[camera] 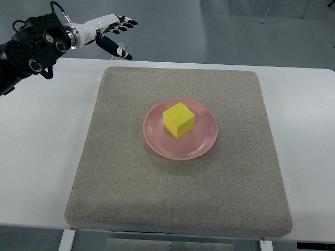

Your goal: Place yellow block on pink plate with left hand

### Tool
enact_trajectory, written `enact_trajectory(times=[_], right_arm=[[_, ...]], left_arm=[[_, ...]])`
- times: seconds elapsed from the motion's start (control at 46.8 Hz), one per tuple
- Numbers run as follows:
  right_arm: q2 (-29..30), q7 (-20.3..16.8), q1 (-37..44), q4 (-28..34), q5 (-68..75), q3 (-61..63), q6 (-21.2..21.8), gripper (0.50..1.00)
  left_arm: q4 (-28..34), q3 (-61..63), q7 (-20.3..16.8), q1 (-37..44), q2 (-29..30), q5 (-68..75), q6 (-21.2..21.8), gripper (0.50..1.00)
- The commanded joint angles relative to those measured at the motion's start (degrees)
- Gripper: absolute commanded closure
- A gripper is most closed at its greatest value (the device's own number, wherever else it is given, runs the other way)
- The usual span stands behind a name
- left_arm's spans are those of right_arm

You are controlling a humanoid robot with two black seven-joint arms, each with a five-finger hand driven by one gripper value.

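Top view, single frame. Count: one yellow block (pixel 179 120), one pink plate (pixel 180 129), one grey mat (pixel 180 151), one white desk (pixel 36 157), one robot hand in view. Block sits on the plate, slightly up-left of the plate's centre, resting flat with one corner turned toward the camera; top face and two side faces visible. Plate lies on the mat, a little above and right of the mat's centre, with mat showing all round its rim. Mat covers most of the desk's middle. Left hand (pixel 112 34) is above the desk's far left corner, well apart from the plate, up-left of it; its fingers (pixel 125 22) are spread and extended, thumb angled down, nothing held. No brand, label or writing legible on block, plate, mat or hand.
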Motion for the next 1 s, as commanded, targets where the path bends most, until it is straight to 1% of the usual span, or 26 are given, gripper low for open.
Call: enact_trajectory(times=[0.0,0.128,0.278,0.342,0.427,0.555,0.662,0.811,0.982], right_arm=[[0.0,0.0,-0.1,0.0,0.0,0.0,0.0,0.576],[0.0,0.0,0.0,0.0,-0.1,0.0,0.0,0.576],[0.0,0.0,0.0,0.0,0.0,0.0,0.0,0.576],[0.0,0.0,-0.1,0.0,0.0,0.0,0.0,0.576],[0.0,0.0,0.0,0.0,0.0,0.0,0.0,0.576],[0.0,0.0,0.0,0.0,0.0,0.0,0.0,0.576],[0.0,0.0,0.0,0.0,0.0,0.0,0.0,0.576],[0.0,0.0,0.0,0.0,0.0,0.0,0.0,0.576],[0.0,0.0,0.0,0.0,0.0,0.0,0.0,0.576]], left_arm=[[3.3,-0.1,0.5,0.2,-1.5,-3.7,0.8,0.549],[4.7,-0.1,1.3,1.8,-2.7,-10.6,3.3,0.553],[4.7,-0.5,6.3,2.3,-3.3,-21.6,7.1,0.557],[4.5,-0.6,6.5,3.3,-3.7,-25.8,8.5,0.557],[4.2,-1.5,6.2,4.4,-4.0,-30.3,8.4,0.557],[4.1,-6.8,4.7,7.2,-4.1,-32.8,6.9,0.557],[4.3,-11.6,1.6,9.2,-4.1,-32.6,3.2,0.557],[4.4,-16.9,-1.9,10.9,-4.1,-33.0,-0.4,0.557],[4.6,-28.8,-2.5,13.7,-4.1,-32.9,-6.9,0.549]])
